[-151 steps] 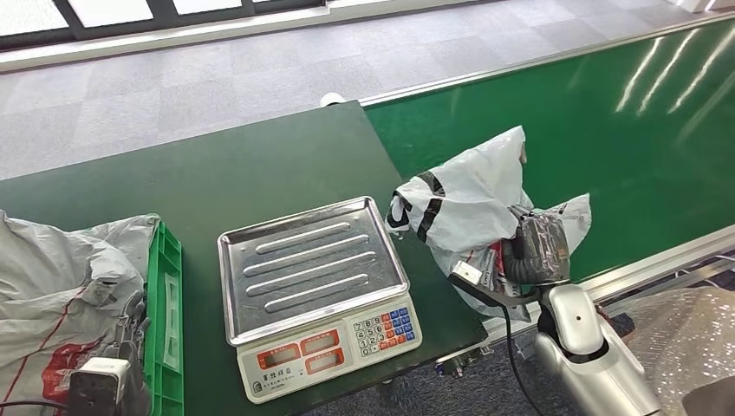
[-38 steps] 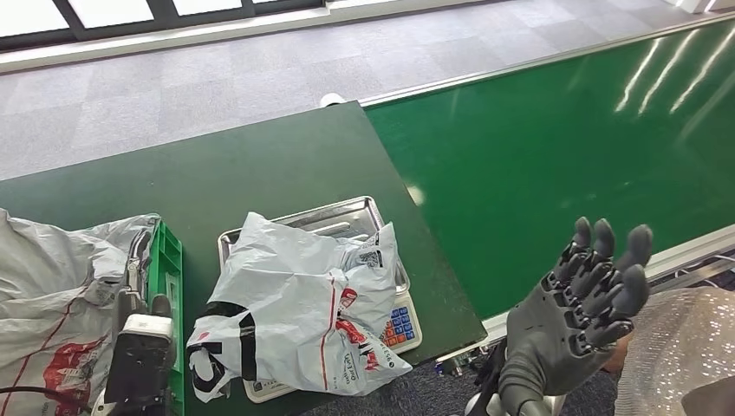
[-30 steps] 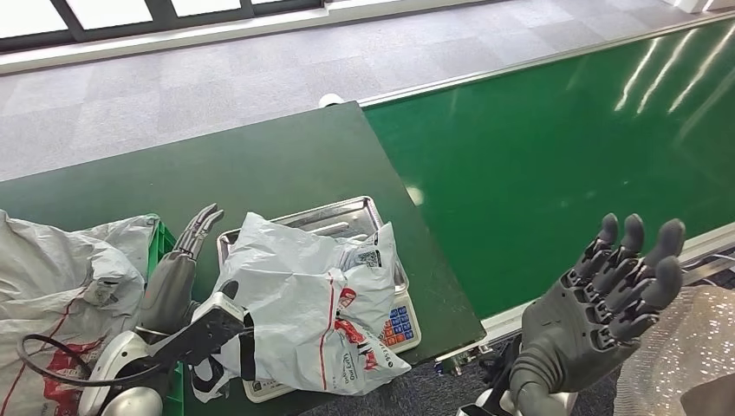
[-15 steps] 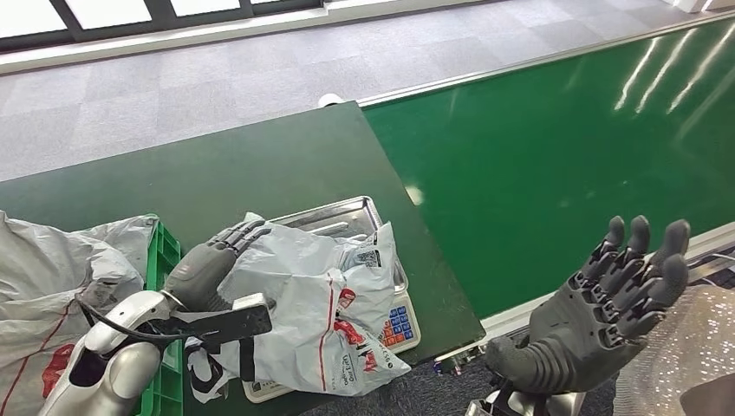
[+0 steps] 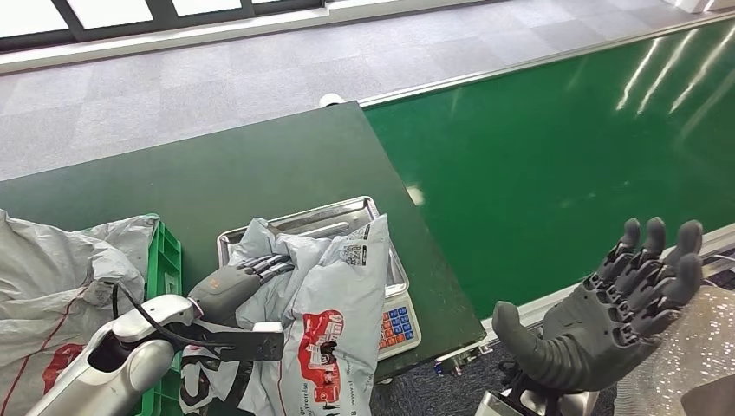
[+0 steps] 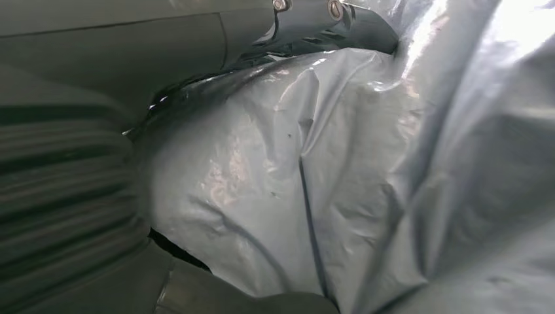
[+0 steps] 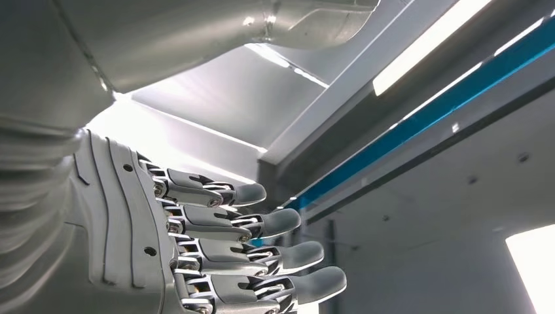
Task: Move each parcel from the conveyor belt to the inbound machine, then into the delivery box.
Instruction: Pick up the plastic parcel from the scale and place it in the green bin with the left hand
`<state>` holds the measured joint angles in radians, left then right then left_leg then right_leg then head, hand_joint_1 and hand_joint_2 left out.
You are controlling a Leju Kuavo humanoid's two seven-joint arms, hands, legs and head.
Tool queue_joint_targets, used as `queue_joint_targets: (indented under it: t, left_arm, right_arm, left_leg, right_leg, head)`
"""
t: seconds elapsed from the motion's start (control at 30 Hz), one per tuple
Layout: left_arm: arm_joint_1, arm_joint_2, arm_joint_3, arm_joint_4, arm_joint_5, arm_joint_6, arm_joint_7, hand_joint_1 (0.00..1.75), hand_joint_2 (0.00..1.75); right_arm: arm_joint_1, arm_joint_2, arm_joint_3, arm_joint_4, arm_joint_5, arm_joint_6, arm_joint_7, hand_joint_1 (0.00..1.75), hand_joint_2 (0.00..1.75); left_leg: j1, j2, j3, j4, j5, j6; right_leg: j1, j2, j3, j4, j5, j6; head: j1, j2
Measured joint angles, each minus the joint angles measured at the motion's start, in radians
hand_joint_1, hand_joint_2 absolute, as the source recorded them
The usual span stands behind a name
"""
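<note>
The green conveyor belt runs along the right, beside the dark green table; on that table sits the scale, its steel tray half covered by the grey parcel, which is bunched and raised on its left side; the left hand grips that side, its fingers curled into the plastic, which presses against the palm in the left wrist view; the right hand is raised palm-up near the belt's edge, fingers spread, holding nothing.
</note>
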<state>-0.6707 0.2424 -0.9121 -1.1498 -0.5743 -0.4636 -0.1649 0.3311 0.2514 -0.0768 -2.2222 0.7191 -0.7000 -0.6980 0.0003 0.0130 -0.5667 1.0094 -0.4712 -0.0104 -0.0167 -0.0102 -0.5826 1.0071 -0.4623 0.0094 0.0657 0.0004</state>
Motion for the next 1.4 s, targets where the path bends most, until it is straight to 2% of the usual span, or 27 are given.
queue_joint_targets:
  t: [0.03, 0.07, 0.1, 0.33, 0.83, 0.97, 1.13, 1.3, 1.4]
  left_arm:
    - [-0.003, 0.005, -0.012, 0.002, 0.008, -0.001, 0.0, 1.47, 1.75]
    - [-0.007, 0.01, -0.024, 0.004, 0.016, -0.001, -0.001, 1.71, 1.75]
    - [-0.009, 0.013, -0.034, 0.004, 0.022, 0.0, -0.002, 1.75, 1.75]
    - [-0.022, 0.021, -0.07, 0.006, 0.056, 0.029, -0.004, 1.75, 1.75]
    - [-0.041, 0.021, -0.082, 0.006, 0.059, 0.073, 0.003, 1.75, 1.75]
    - [-0.054, 0.023, -0.074, -0.023, 0.046, 0.157, 0.018, 1.75, 1.75]
    - [-0.096, 0.025, -0.026, -0.105, -0.028, 0.263, 0.057, 1.75, 1.75]
    - [-0.115, 0.03, 0.029, -0.172, -0.225, 0.382, 0.073, 1.75, 1.75]
    - [-0.118, 0.03, 0.076, -0.188, -0.328, 0.431, 0.092, 1.75, 1.75]
  right_arm:
    - [0.0, 0.0, -0.007, -0.008, -0.028, 0.0, 0.0, 0.0, 1.75]
    - [0.0, 0.0, -0.014, -0.016, -0.051, 0.0, 0.001, 0.0, 1.75]
    - [0.0, 0.0, -0.021, -0.023, -0.068, 0.0, 0.001, 0.0, 1.75]
    - [0.001, 0.0, -0.039, -0.055, -0.085, 0.0, -0.001, 0.0, 1.75]
    - [0.002, 0.0, -0.044, -0.061, -0.087, 0.0, -0.002, 0.0, 1.75]
    - [0.002, 0.0, -0.044, -0.061, -0.089, 0.0, -0.002, 0.0, 1.75]
    - [0.002, 0.0, -0.044, -0.061, -0.087, 0.002, -0.002, 0.0, 1.75]
    - [0.001, 0.0, -0.047, -0.069, -0.074, 0.002, -0.002, 0.0, 1.75]
    - [0.0, 0.0, -0.056, -0.108, -0.121, 0.001, -0.002, 0.0, 1.75]
  left_leg:
    - [0.0, 0.0, 0.0, 0.0, 0.0, 0.0]
    - [0.0, 0.0, 0.0, 0.0, 0.0, 0.0]
    - [0.0, 0.0, 0.0, 0.0, 0.0, 0.0]
    - [0.0, 0.0, 0.0, 0.0, 0.0, 0.0]
    - [0.0, 0.0, 0.0, 0.0, 0.001, 0.0]
    - [0.0, 0.0, 0.0, 0.0, 0.002, 0.0]
    - [0.0, -0.001, -0.001, 0.0, 0.002, 0.0]
    - [0.0, -0.001, -0.001, 0.0, 0.002, 0.0]
    - [0.0, -0.001, -0.001, 0.0, 0.002, 0.0]
  right_leg:
    - [0.0, 0.0, 0.0, 0.0, 0.0, 0.0]
    - [0.0, 0.0, 0.0, 0.0, 0.0, 0.0]
    - [0.0, 0.0, 0.0, 0.0, 0.0, 0.0]
    - [0.0, -0.001, 0.001, 0.0, 0.0, 0.0]
    - [0.0, 0.0, 0.0, 0.0, 0.001, 0.0]
    - [0.0, -0.001, 0.0, 0.0, 0.001, 0.0]
    - [0.0, -0.002, 0.0, 0.0, 0.001, 0.0]
    - [0.0, -0.001, 0.0, 0.0, 0.001, 0.0]
    - [0.0, -0.002, 0.0, 0.0, 0.001, 0.0]
  head:
    - [0.0, 0.0]
    - [0.0, 0.0]
    - [0.0, 0.0]
    - [0.0, 0.0]
    - [0.0, 0.0]
    - [0.0, 0.0]
    - [0.0, 0.0]
    - [0.0, 0.0]
    - [0.0, 0.0]
